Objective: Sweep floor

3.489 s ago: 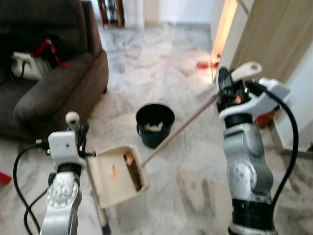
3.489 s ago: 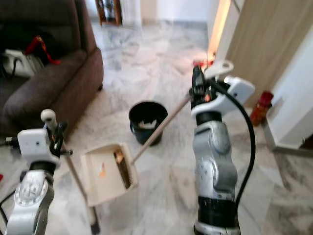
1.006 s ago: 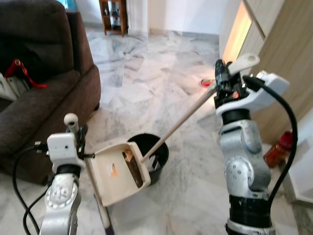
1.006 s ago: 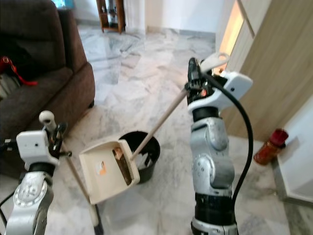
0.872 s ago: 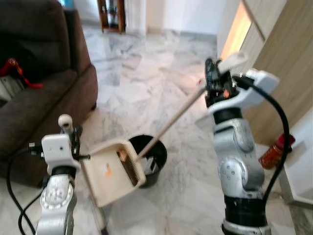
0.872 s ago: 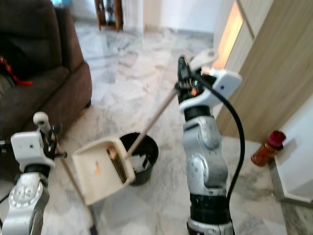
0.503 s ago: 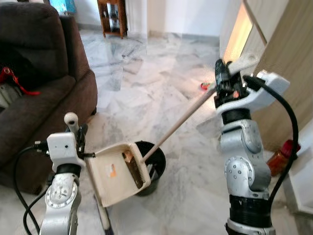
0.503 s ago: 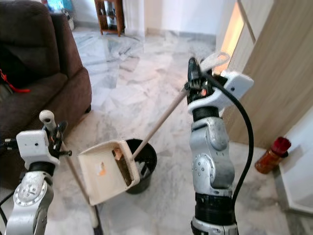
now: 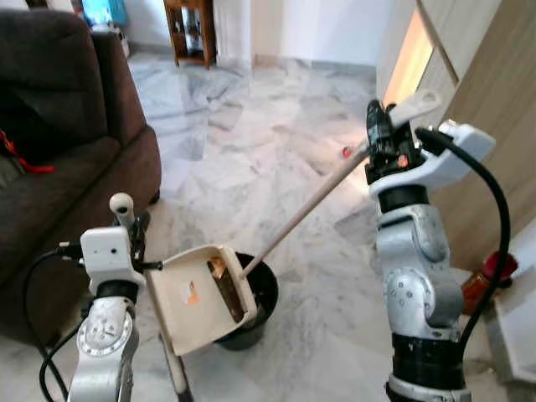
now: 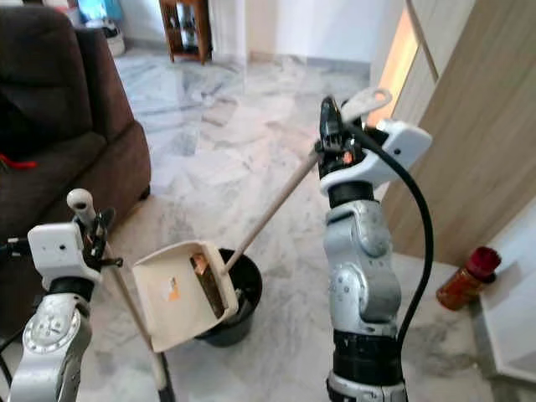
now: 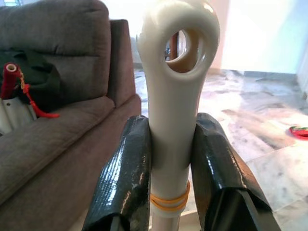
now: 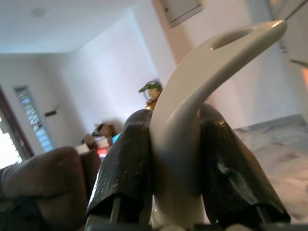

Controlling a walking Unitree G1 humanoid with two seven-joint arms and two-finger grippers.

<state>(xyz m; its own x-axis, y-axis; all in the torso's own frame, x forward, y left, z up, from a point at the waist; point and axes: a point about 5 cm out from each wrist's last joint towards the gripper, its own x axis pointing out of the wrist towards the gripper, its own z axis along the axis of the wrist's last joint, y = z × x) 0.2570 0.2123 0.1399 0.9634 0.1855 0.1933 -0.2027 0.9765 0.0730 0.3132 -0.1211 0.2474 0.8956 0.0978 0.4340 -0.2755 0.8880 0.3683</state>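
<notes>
Both claws pinch handles: left claw (image 11: 168, 159) broom (image 9: 201, 295), right claw (image 12: 175, 159) dustpan (image 9: 306, 209), half-hiding bucket (image 9: 264, 293)

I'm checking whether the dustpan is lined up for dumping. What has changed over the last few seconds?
The robot has walked up to the black bin: it stood ahead of the dustpan, now it sits partly under the pan's edge. That shift is mostly camera movement. The left claw stays shut on the broom handle, the right claw on the dustpan handle, rubbish resting in the pan.
</notes>
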